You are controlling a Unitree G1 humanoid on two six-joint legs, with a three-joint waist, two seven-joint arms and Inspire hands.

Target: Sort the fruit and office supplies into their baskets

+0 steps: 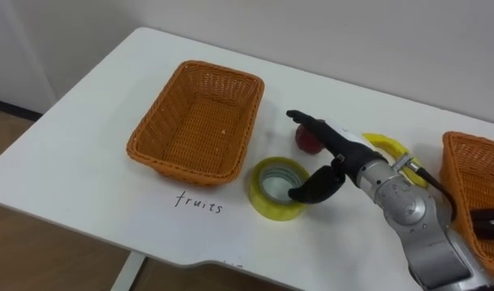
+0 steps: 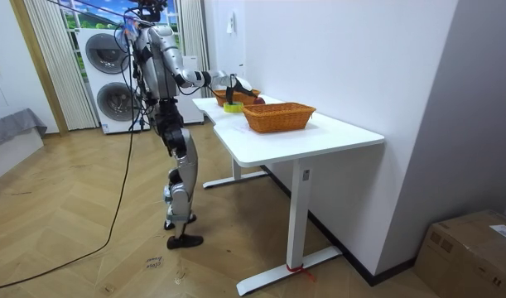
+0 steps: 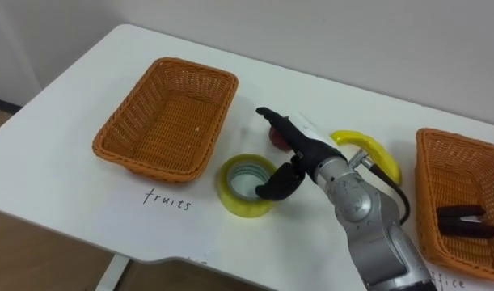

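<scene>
My right hand [image 1: 341,152] reaches in from the lower right, open. Its straight fingers stretch over a small red fruit [image 1: 306,143] and partly hide it, while the thumb hangs down beside a yellow tape roll [image 1: 276,189] that lies flat on the white table [image 1: 85,162]. Nothing is held. Left of the hand stands an empty wicker basket [image 1: 196,121] with a handwritten label in front of it. A second wicker basket [image 3: 461,190] at the right edge holds a black office item [image 3: 465,220].
A yellow banana [image 1: 390,147] lies behind my right wrist. In the room view I stand at the far end of the white table [image 2: 319,136], with a bare wall along its far side. The table's near edge runs just below the tape roll.
</scene>
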